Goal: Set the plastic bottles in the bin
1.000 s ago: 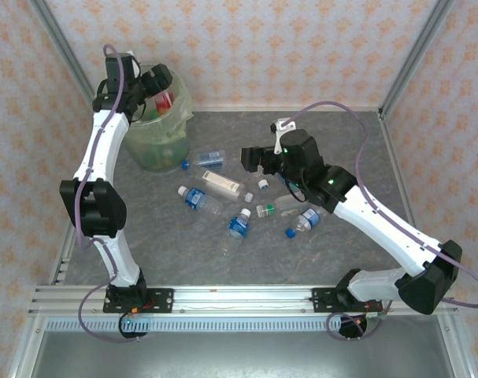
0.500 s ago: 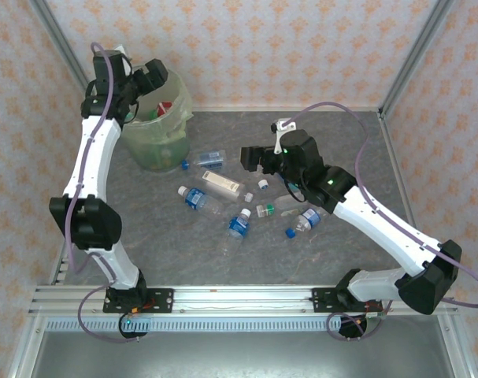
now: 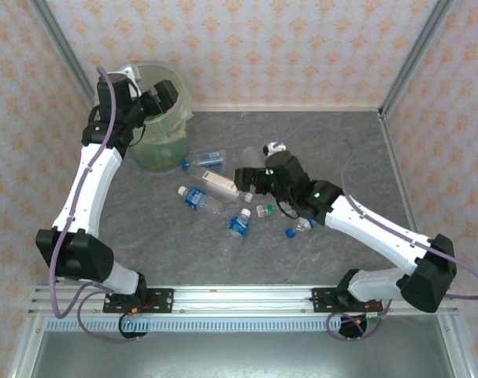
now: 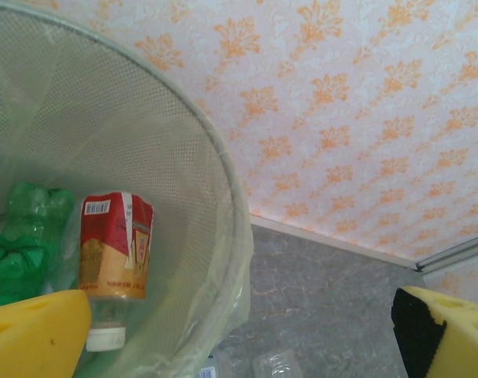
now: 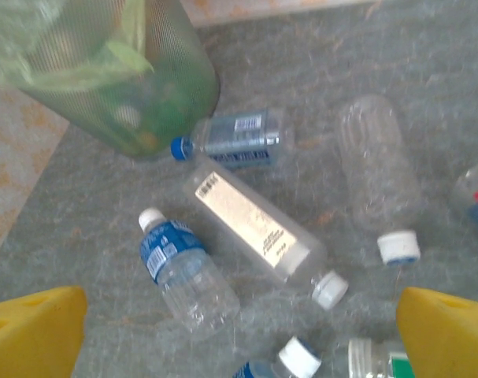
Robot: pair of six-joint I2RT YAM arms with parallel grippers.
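Right gripper (image 3: 242,177) lowered over cream-labelled bottle (image 5: 250,224); left gripper (image 3: 161,98) at bin (image 3: 164,146); both spread wide, empty. Risk: neighbouring bottles (image 5: 183,272) nudged away by fingers.

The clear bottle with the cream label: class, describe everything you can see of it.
The clear bottle with the cream label is long, flat-sided, of transparent plastic, apparently empty, its white cap on. It lies on its side on the grey table, label up, cap end pointing away from the bin. Nothing grips it; its base lies close to a blue-capped bottle.
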